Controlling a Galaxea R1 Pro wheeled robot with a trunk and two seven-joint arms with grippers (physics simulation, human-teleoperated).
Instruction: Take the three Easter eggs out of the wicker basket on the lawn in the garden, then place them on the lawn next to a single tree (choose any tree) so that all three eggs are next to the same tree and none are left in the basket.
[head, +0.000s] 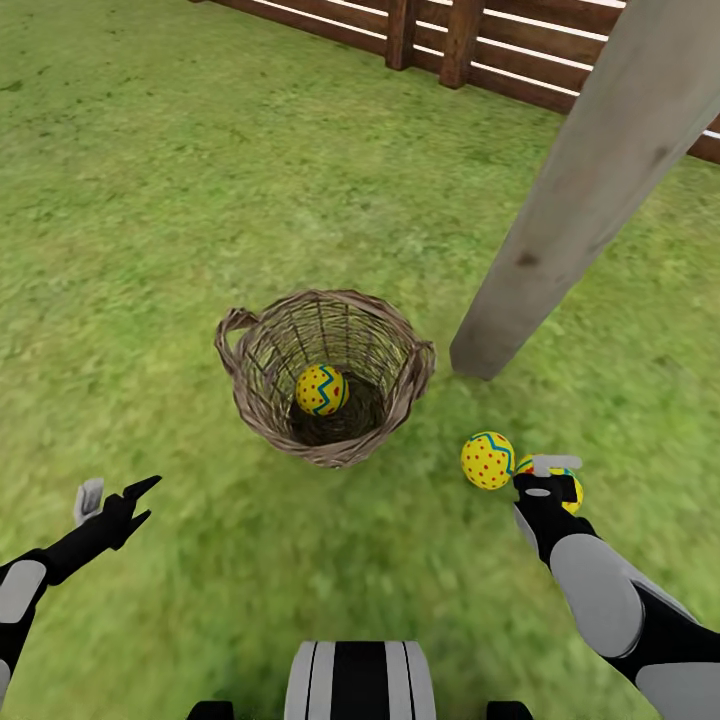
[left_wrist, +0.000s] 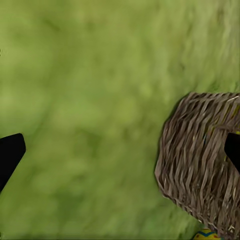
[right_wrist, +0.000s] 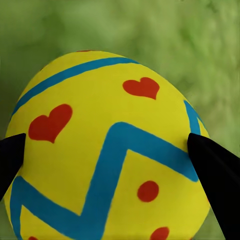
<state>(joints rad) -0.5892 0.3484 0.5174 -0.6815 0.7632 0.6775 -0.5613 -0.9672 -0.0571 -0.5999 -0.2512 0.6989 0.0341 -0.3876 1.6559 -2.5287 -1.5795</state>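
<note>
Right gripper (head: 548, 478) low over lawn (head: 150, 200) by tree (head: 590, 190), jaws closed on egg (right_wrist: 107, 150). Second egg (head: 487, 460) lies just beside; release may knock it rolling. Third egg (head: 321, 390) in basket (head: 415, 365). Left gripper (head: 115, 500) open, empty.

Black arms, grey shell panels, black-and-white striped trunk (head: 360, 680).

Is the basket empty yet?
No. One egg still lies in the basket. Another egg sits on the lawn by the tree, and the right pincer is around a third.
</note>
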